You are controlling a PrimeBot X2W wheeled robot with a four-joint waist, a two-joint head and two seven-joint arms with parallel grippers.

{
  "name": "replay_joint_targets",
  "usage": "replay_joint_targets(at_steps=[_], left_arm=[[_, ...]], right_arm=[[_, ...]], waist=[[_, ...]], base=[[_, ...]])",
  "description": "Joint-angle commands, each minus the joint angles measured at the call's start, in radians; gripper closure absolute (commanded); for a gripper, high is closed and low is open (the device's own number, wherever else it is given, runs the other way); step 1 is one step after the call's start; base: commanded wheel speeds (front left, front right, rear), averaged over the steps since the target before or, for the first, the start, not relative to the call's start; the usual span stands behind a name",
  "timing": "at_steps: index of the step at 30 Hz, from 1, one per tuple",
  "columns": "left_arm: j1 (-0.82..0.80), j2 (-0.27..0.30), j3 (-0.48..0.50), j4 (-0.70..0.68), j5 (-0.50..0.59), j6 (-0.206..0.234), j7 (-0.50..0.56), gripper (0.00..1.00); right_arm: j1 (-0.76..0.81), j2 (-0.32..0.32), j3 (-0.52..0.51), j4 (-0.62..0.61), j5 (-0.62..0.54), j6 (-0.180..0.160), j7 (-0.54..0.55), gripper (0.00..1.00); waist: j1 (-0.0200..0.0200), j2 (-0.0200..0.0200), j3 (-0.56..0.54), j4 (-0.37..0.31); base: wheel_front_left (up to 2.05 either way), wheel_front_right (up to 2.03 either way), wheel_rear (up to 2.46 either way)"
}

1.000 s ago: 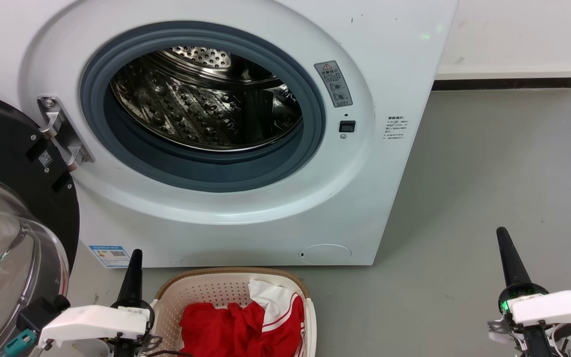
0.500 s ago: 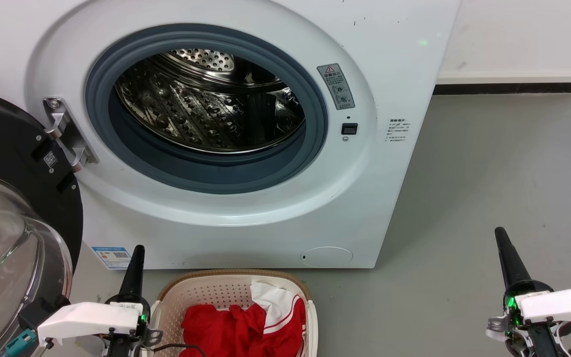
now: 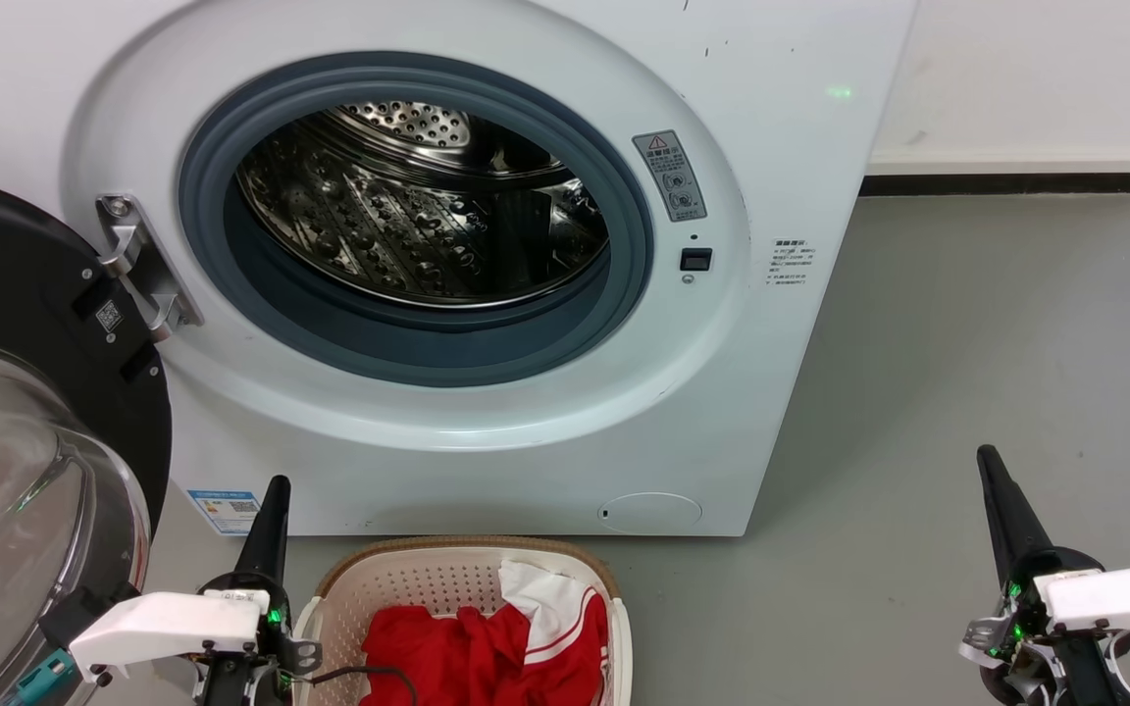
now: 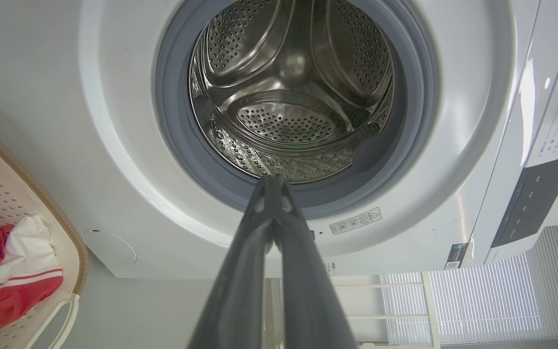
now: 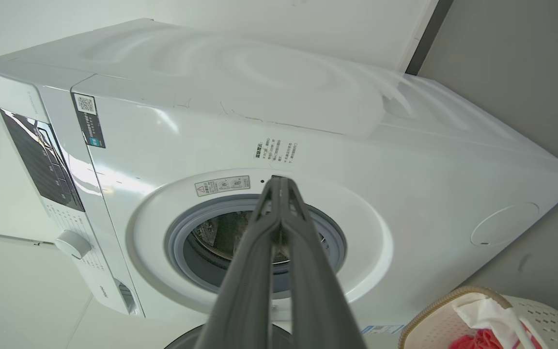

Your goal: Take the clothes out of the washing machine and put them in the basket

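The white washing machine [image 3: 487, 412] stands open, its steel drum [image 3: 428, 216] bare inside the grey porthole rim. Its black-framed glass door [image 3: 25, 471] hangs open at the left. Below the machine sits the cream basket [image 3: 398, 579] with the red clothes [image 3: 467, 647] piled in it, one with a white striped part [image 3: 550, 603]. My left gripper [image 3: 276, 487] is shut beside the basket's left rim, holding nothing. My right gripper [image 3: 989, 458] is shut over bare floor at the right. The left wrist view faces the drum [image 4: 288, 97] past the shut left gripper [image 4: 274, 180], with basket [image 4: 73, 252] and clothes [image 4: 3, 281] at its left.
Grey floor [image 3: 967, 373] stretches to the right of the machine up to a white wall with a dark baseboard [image 3: 1006, 183]. The open door crowds the left side. The right wrist view shows the machine's control panel [image 5: 41, 160] and dial [image 5: 70, 245].
The head camera has shifted slightly, so the whole scene sits a little lower and to the right. Both grippers stay shut and the clothes lie unchanged in the basket.
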Motion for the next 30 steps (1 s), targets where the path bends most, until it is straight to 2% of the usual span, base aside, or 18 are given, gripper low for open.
replay_joint_targets(at_steps=[1, 26, 30], left_arm=[[-0.014, 0.0, 0.004, 0.0, -0.02, -0.006, 0.005, 1.0], [-0.03, -0.001, 0.009, 0.016, -0.214, -0.012, 0.051, 1.0], [-0.028, -0.001, 0.009, 0.015, -0.209, -0.012, 0.05, 1.0]], right_arm=[[-0.018, -0.002, -0.003, 0.003, 0.022, 0.0, 0.007, 1.0], [-0.033, 0.005, -0.016, 0.034, 0.214, 0.0, 0.059, 1.0], [-0.033, 0.006, -0.018, 0.034, 0.207, 0.0, 0.06, 1.0]], waist=[[0.0, -0.0001, -0.001, 0.001], [-0.0001, -0.0001, -0.017, 0.012], [-0.0001, -0.0001, -0.017, 0.012]], base=[[0.0, 0.0, 0.0], [0.0, 0.0, 0.0], [0.0, 0.0, 0.0]])
